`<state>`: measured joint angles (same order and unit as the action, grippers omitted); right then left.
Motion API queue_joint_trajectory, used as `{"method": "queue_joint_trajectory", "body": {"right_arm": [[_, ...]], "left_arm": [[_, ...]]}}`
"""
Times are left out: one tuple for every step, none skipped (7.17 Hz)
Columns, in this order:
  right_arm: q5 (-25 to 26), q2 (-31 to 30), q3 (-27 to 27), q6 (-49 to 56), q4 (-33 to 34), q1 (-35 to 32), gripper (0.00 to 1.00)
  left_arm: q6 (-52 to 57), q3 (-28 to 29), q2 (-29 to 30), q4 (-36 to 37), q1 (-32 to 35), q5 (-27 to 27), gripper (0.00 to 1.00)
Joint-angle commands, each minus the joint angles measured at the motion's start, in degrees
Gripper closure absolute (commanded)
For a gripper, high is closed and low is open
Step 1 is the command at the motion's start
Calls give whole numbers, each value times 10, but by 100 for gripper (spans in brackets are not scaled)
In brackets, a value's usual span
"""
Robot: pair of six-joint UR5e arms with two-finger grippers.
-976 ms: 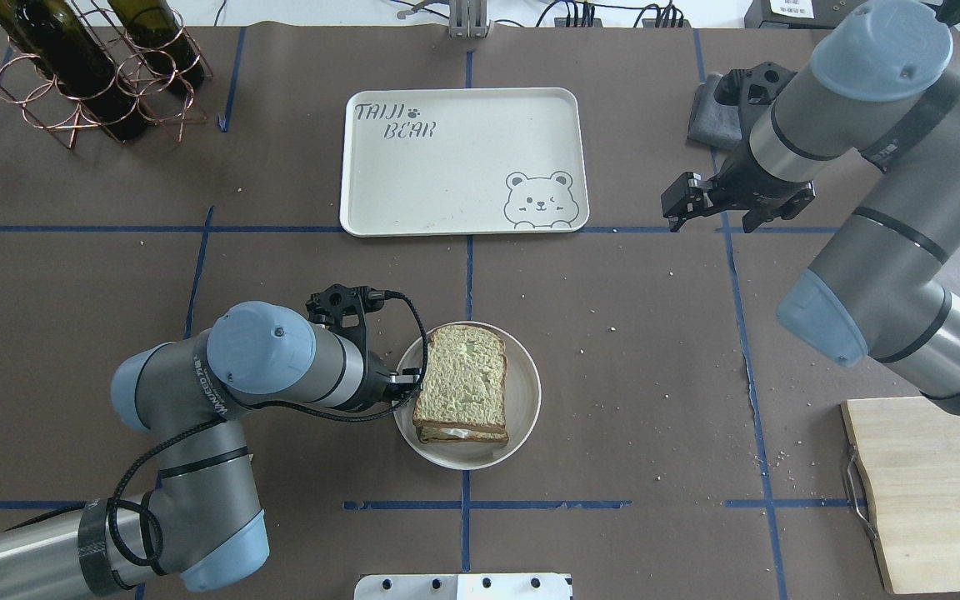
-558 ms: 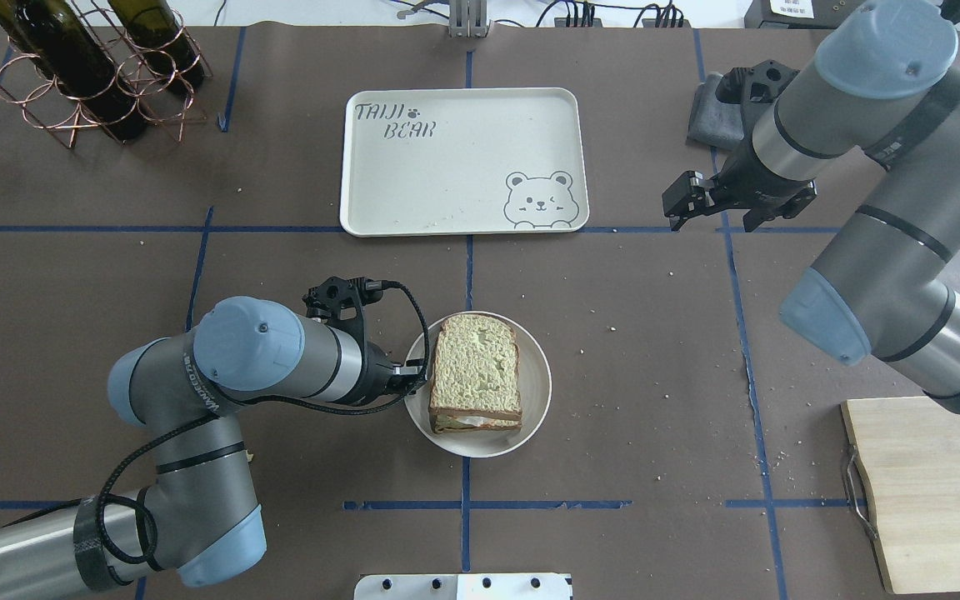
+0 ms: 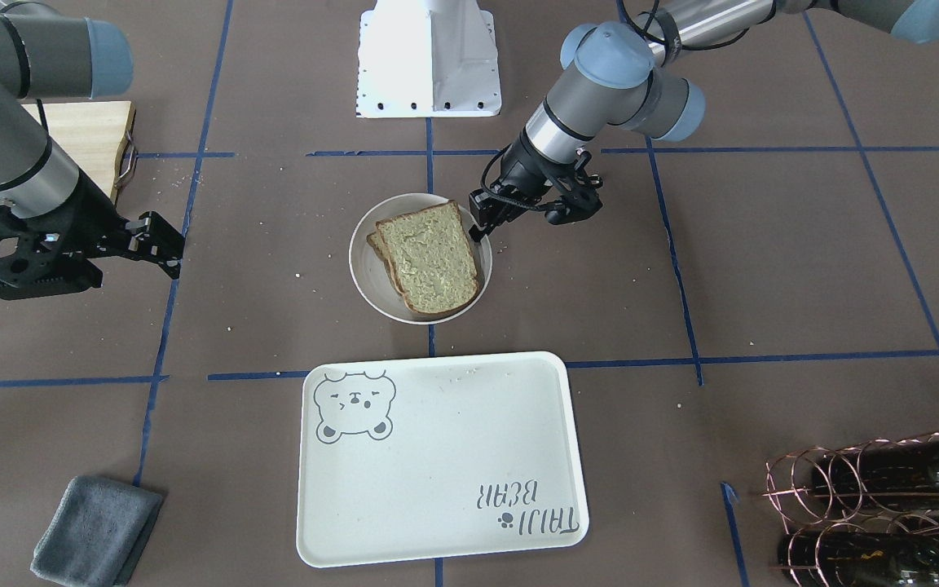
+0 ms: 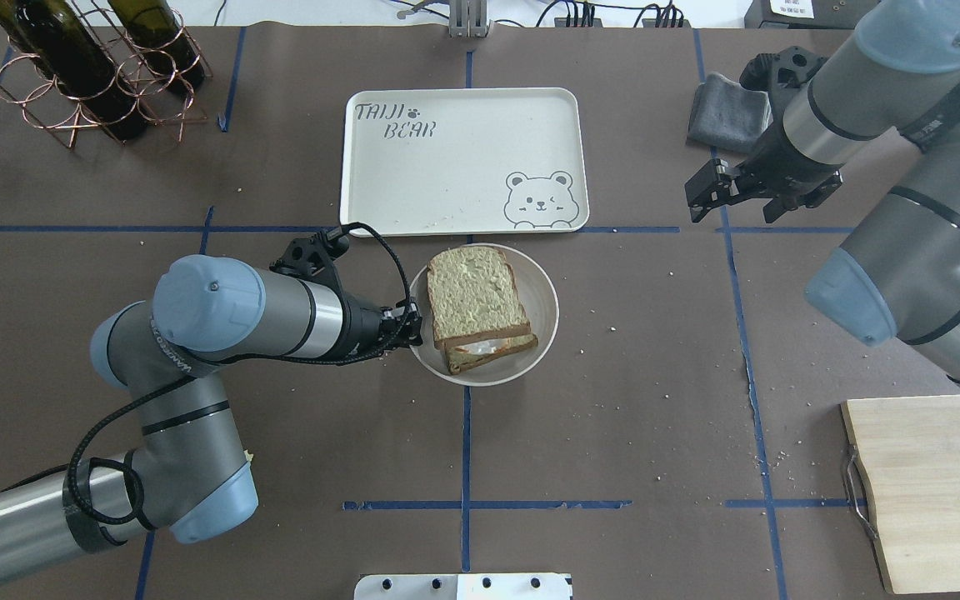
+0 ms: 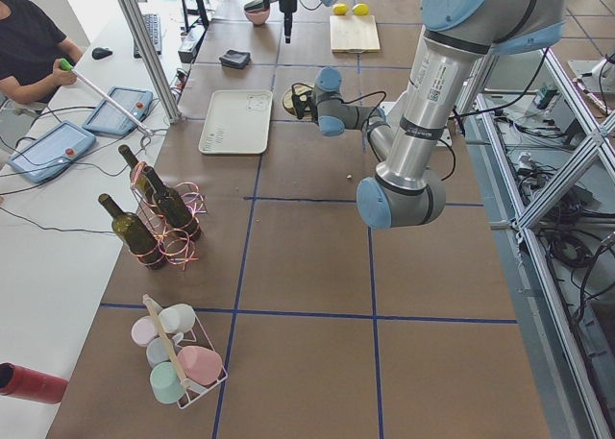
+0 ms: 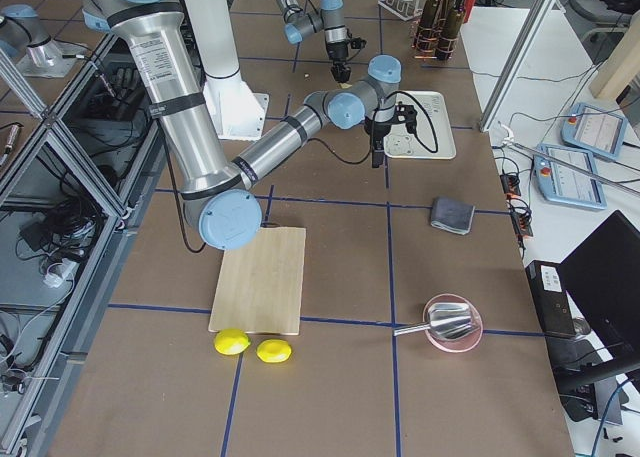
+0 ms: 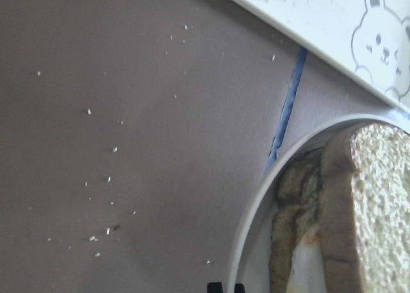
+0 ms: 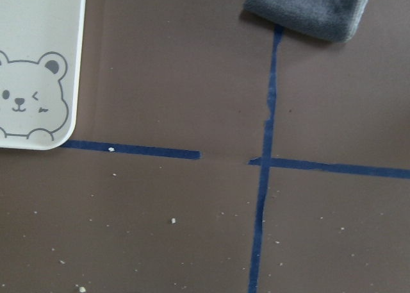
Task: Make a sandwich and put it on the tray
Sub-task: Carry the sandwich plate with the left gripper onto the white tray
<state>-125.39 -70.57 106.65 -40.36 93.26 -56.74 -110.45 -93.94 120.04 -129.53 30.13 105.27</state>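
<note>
The sandwich (image 4: 476, 296) (image 3: 433, 261) lies on a small round white plate (image 4: 542, 292) just in front of the tray (image 4: 463, 158) (image 3: 437, 465). Its top slice is shifted, and white egg (image 4: 480, 346) shows between the slices. My left gripper (image 4: 416, 321) (image 3: 478, 228) is shut on the plate's left rim. In the left wrist view the sandwich (image 7: 378, 203) fills the right side, with the tray's (image 7: 333, 17) bear corner above it. My right gripper (image 4: 697, 198) (image 3: 172, 244) hovers open and holds nothing, to the right of the tray.
A copper rack of wine bottles (image 4: 88, 67) stands at the far left. A grey cloth (image 4: 726, 112) (image 8: 307, 8) lies beyond the right gripper. A wooden cutting board (image 4: 938, 492) sits near right. Crumbs dot the brown table cover.
My left gripper has lifted the plate with the sandwich and carried it forward to the tray's near edge. The right arm has shifted slightly right and back.
</note>
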Motion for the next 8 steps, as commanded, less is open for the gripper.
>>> {"method": "queue_joint_trajectory", "body": {"right_arm": [[-12,-32,-13,102,0,-53,0],[-38,-34,-35,145,1,-80,0],[-51,-40,-51,183,-1,-107,0],[-61,-49,-61,214,0,-128,0],[-68,-52,-74,233,1,-145,0],[-75,-52,-81,237,1,-154,0],[-77,-52,-81,237,2,-155,0],[-77,-52,-81,237,2,-156,0]], "left_arm": [[-71,119,76,-5,33,-20,100],[-91,162,105,-4,46,-62,100],[-98,195,123,-4,68,-64,100],[-98,239,147,-6,84,-66,100],[-98,277,160,-38,92,-67,100],[-98,292,169,-47,92,-74,100],[-98,306,182,-47,91,-74,100],[-97,313,184,-47,89,-74,100]]}}
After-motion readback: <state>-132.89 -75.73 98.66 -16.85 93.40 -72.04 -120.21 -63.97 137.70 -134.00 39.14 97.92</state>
